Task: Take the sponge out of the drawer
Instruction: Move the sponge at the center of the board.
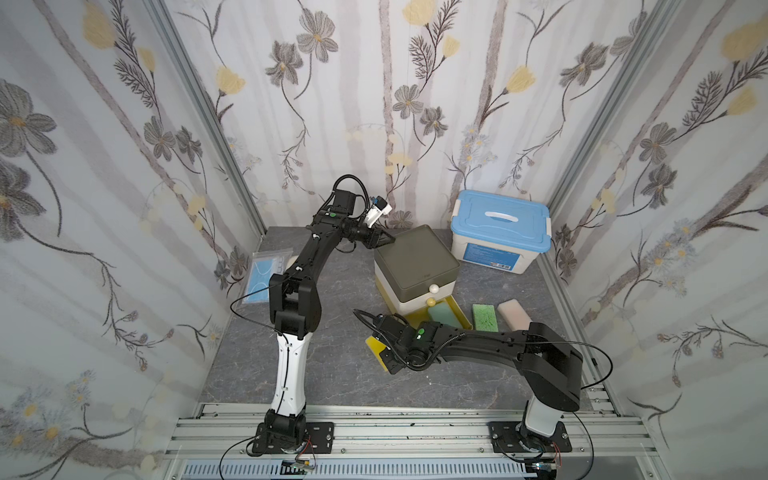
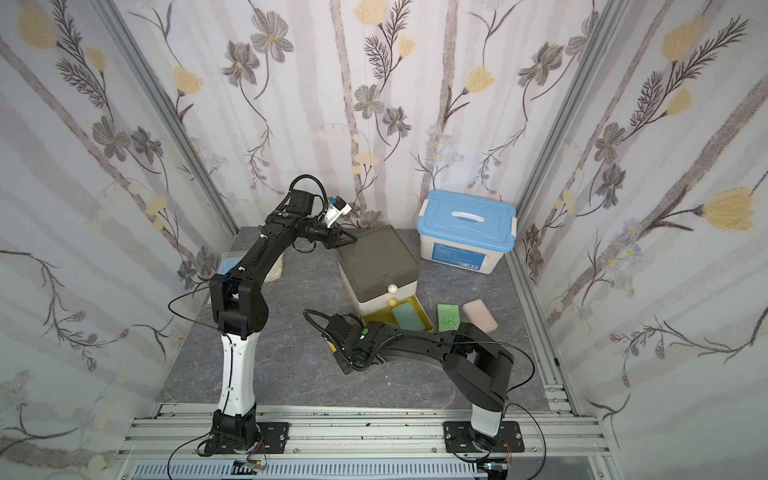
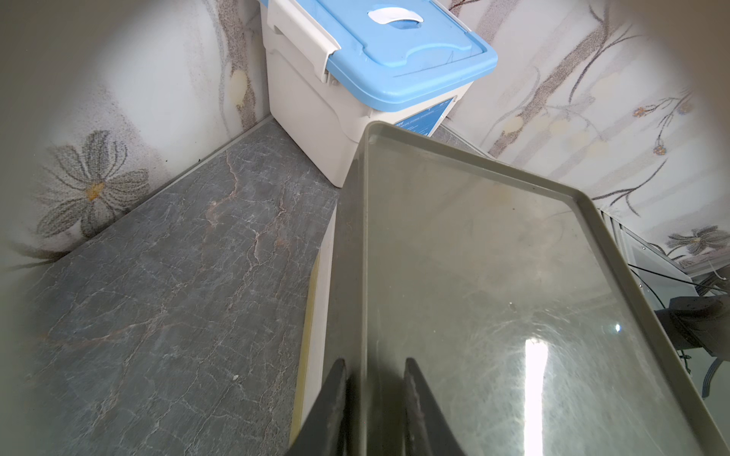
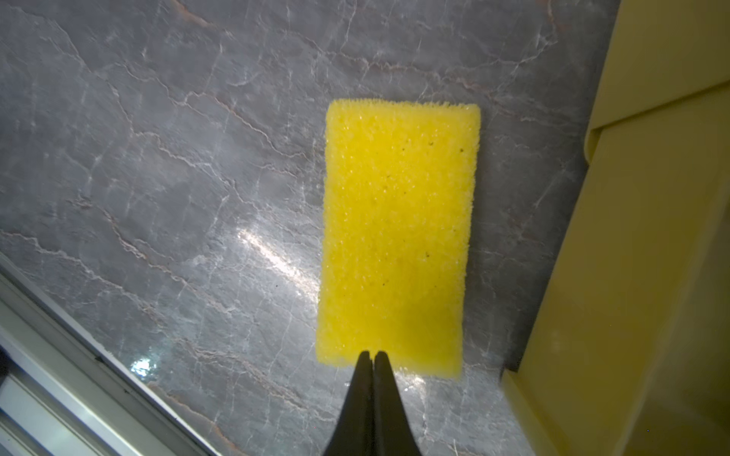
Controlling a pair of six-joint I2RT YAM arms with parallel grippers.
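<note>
looks like drop-off step imo: right gripper (image 4: 372,353) jaws pressed together, tips at near edge of yellow sponge (image 4: 395,237), seems nothing held. lift straight up, don't drag it

left gripper (image 3: 374,361) clamped on drawer unit (image 1: 415,257) top rim, hold steady

sponge flat on table (image 4: 158,158) just beside open drawer (image 1: 459,309), bright, porous, dark-speckled; teal sponge (image 1: 442,314) inside drawer

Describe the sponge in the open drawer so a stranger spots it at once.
Start at the olive-topped cabinet mid-table. Its yellow bottom drawer stands open; the sponge lies flat inside. It is pale teal, while the green sponge and pink sponge lie outside on the table.
</note>
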